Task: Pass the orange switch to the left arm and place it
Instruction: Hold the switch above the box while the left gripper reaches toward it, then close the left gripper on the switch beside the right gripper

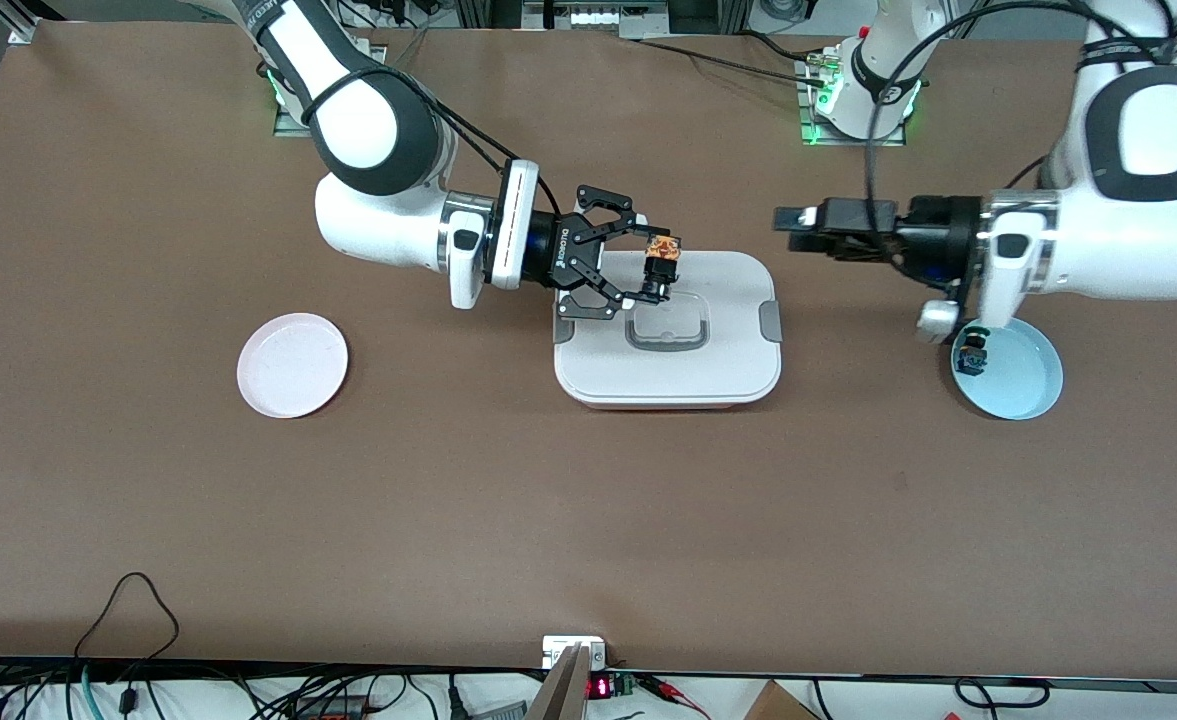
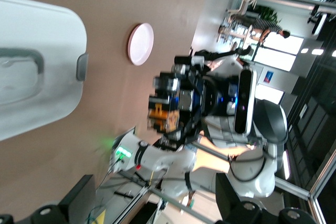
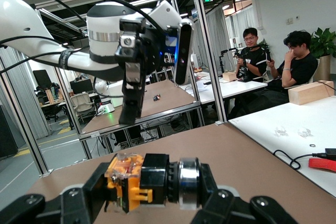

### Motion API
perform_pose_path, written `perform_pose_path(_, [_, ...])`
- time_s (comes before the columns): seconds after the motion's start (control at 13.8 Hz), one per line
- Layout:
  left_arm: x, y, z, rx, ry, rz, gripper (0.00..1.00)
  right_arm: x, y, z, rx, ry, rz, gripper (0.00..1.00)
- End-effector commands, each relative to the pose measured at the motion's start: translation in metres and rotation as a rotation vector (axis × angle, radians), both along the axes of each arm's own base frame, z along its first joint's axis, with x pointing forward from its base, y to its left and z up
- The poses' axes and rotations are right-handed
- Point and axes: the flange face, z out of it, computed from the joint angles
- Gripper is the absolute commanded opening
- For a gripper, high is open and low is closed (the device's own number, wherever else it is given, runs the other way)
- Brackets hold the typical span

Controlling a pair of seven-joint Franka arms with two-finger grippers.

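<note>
Over the white box [image 1: 668, 330], the right gripper [image 1: 638, 258] clamps the orange switch [image 1: 661, 262] after handover, left gripper [image 1: 793, 222] open; next, probably carry to the pink plate [image 1: 292, 364].

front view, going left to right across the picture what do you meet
pink plate → right gripper, its jaws shut on the orange switch over the box → left gripper → dark switch on the blue plate
</note>
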Motion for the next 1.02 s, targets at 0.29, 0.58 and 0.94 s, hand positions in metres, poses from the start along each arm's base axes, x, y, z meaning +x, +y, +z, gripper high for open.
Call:
perform_pose_path(0.29, [-0.002, -0.055, -0.065, -0.145, 0.009, 0.065, 1.00, 0.002, 0.006, 0.003, 0.014, -0.025, -0.013, 0.00])
perform_pose_path(0.58, [-0.003, -0.068, -0.082, -0.218, 0.001, 0.102, 1.00, 0.000, 0.007, 0.003, 0.015, -0.020, -0.012, 0.00])
perform_pose_path(0.94, [-0.009, -0.076, -0.083, -0.285, 0.023, 0.126, 0.65, 0.001, 0.006, 0.005, 0.016, -0.015, -0.016, 0.00])
